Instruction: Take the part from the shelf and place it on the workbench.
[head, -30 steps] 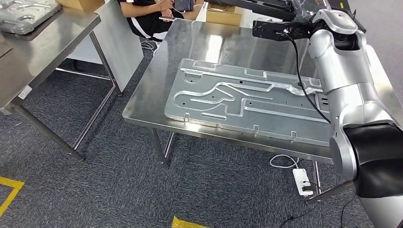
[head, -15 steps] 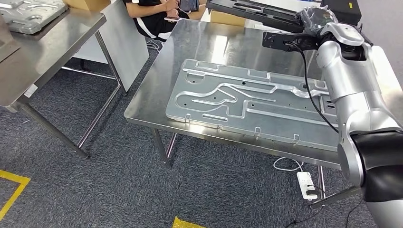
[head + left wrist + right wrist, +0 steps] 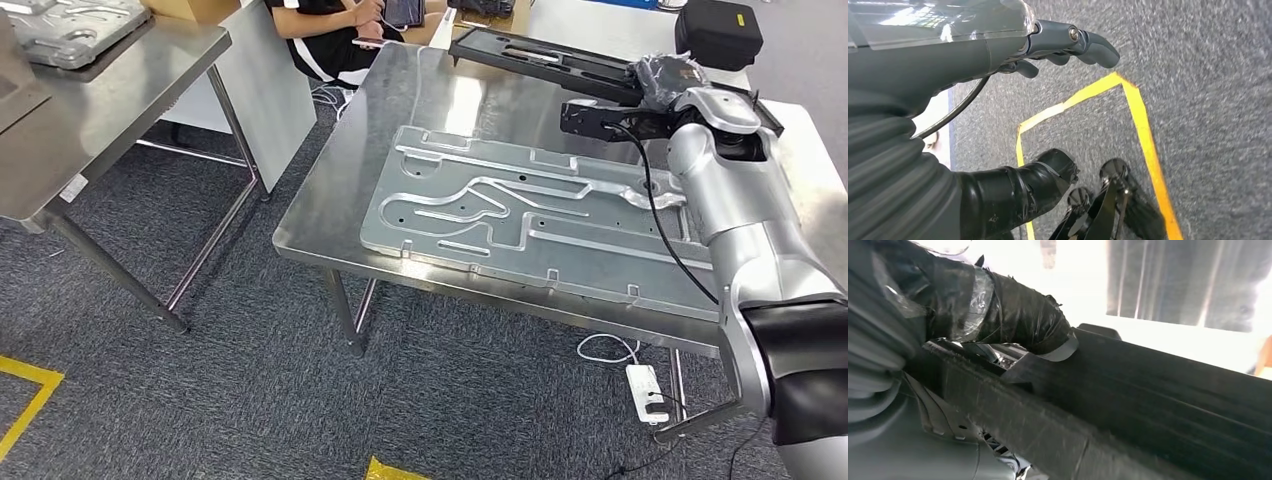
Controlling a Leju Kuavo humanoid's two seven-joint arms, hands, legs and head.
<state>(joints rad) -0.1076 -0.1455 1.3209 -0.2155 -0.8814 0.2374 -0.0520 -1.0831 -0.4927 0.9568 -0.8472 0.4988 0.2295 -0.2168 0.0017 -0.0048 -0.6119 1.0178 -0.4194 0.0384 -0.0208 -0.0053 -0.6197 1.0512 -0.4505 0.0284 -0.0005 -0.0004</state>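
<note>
Fingers of the right hand [image 3: 1013, 315] grip the black part [image 3: 560, 62]; left hand [image 3: 1068, 42] hangs loosely empty.

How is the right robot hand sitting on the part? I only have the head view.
Observer: In the right wrist view, the right robot hand grips the black part, with its taped thumb pressed onto the part's upper face.
Operator: And the left one?
Observer: The left robot hand holds nothing. It hangs above grey carpet.
Operator: Anything on the floor there?
Observer: Yellow tape is stuck to the carpet beneath it.
</note>
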